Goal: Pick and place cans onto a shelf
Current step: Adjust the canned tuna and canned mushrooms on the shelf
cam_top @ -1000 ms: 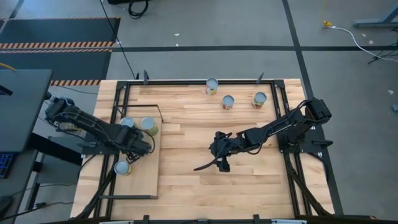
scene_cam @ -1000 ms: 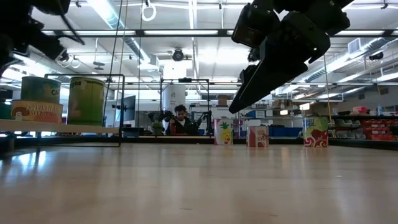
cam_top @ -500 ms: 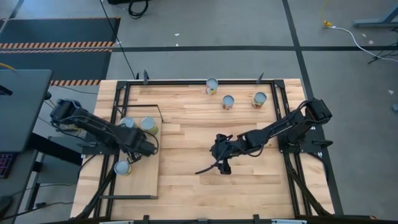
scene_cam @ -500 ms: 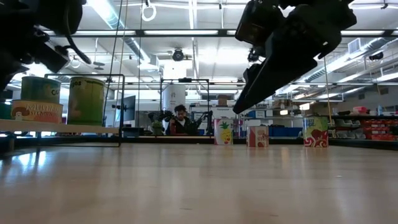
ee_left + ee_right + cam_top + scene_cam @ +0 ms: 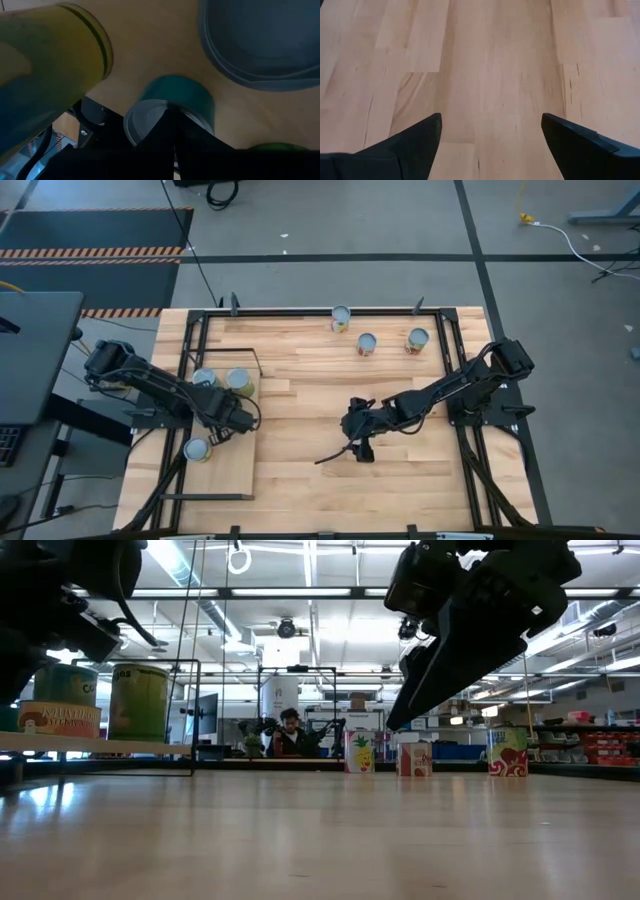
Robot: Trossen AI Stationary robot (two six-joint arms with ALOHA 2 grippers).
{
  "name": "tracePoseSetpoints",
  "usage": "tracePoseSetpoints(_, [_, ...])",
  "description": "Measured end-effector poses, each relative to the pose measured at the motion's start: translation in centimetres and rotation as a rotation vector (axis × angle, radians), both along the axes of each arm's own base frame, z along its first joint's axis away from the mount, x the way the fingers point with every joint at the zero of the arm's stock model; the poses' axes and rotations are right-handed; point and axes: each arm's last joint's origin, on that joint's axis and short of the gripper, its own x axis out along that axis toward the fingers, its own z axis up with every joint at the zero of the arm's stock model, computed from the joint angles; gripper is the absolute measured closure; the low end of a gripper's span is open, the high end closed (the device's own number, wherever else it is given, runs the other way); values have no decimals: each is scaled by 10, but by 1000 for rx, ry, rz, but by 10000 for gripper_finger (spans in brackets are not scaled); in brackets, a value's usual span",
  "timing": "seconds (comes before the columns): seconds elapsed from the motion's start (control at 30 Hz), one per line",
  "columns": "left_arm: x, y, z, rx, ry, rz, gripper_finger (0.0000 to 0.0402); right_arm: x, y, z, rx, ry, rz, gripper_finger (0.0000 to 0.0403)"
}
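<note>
The shelf (image 5: 225,475) is a pale board at the table's left. At least four cans stand on it, among them a teal one (image 5: 203,378), a yellow-green one (image 5: 238,380) and one near the front (image 5: 197,449). Three more cans (image 5: 341,318) (image 5: 366,344) (image 5: 417,339) stand on the tabletop at the far side. My left gripper (image 5: 228,423) is shut and empty above the shelf, between the cans; its wrist view shows the teal can (image 5: 170,107) just past its fingers. My right gripper (image 5: 350,445) is open and empty above the bare table middle.
A thin black frame (image 5: 258,365) stands at the shelf's far end. Black rails (image 5: 470,470) run along the table's sides. The table's middle and near part are bare wood (image 5: 490,75). A person (image 5: 290,732) sits far behind the table.
My left gripper has shifted a little toward the table's right, over the shelf. My right gripper has drifted slightly toward the near edge, staying open. The cans have not moved.
</note>
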Motion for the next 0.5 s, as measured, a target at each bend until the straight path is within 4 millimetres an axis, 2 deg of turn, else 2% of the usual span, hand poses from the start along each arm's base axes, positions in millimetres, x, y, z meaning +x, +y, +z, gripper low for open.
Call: tracePoseSetpoints(0.5, [0,0,0,8,-7,-3,399,0,0,0,6,2,-8,53])
